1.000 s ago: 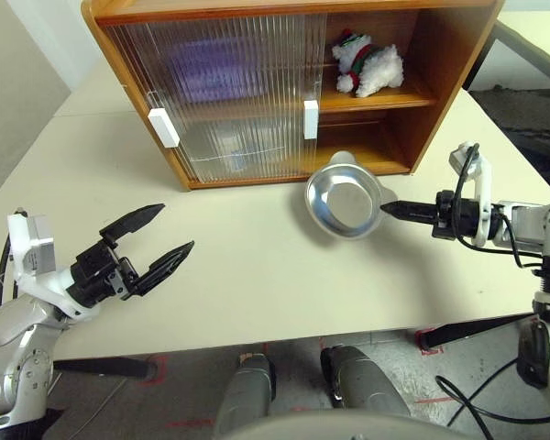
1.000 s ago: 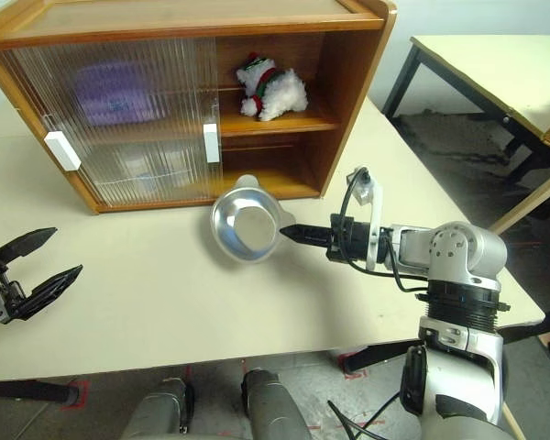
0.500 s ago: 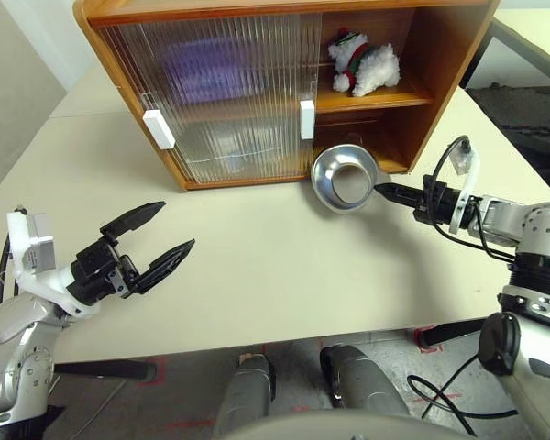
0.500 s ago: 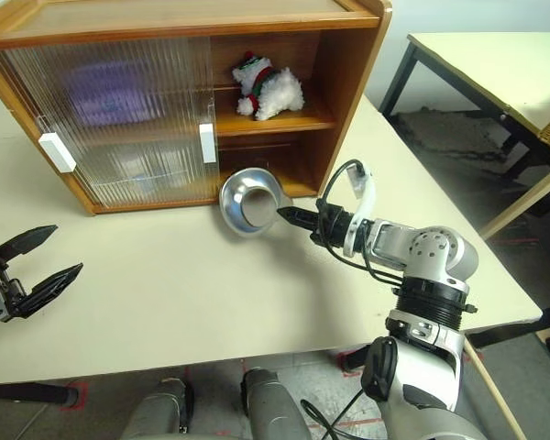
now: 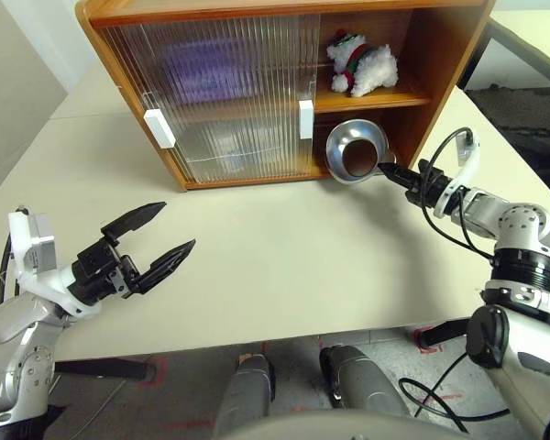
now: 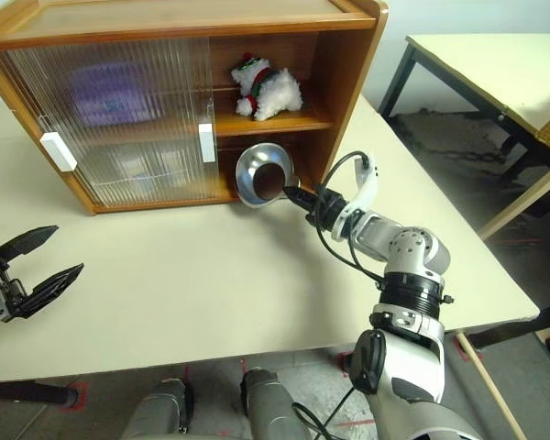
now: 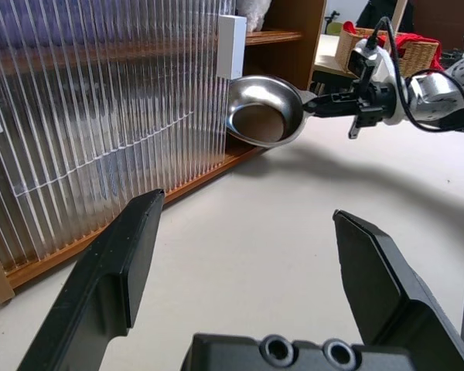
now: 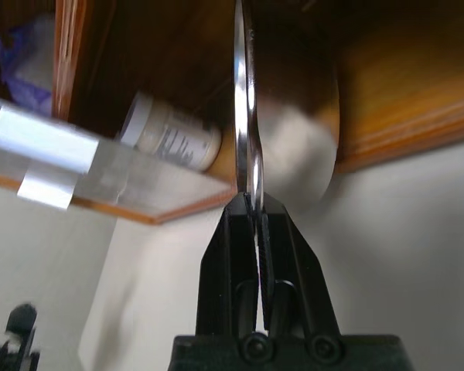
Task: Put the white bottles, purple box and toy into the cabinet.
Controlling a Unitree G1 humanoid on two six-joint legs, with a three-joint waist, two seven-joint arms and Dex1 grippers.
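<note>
At ribbed cabinet [image 5: 257, 82]: round steel bowl [image 5: 353, 152]

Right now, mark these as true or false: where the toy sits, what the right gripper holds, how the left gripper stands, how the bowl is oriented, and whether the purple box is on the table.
1. The toy lies on the upper shelf of the cabinet. True.
2. The right gripper is open and empty. False: it is shut on the rim of the steel bowl.
3. The left gripper is open and holds nothing. True.
4. The bowl lies flat on the table. False: it is tipped on edge at the cabinet's lower opening.
5. The purple box lies on the table. False: it shows blurred behind the ribbed sliding door.
</note>
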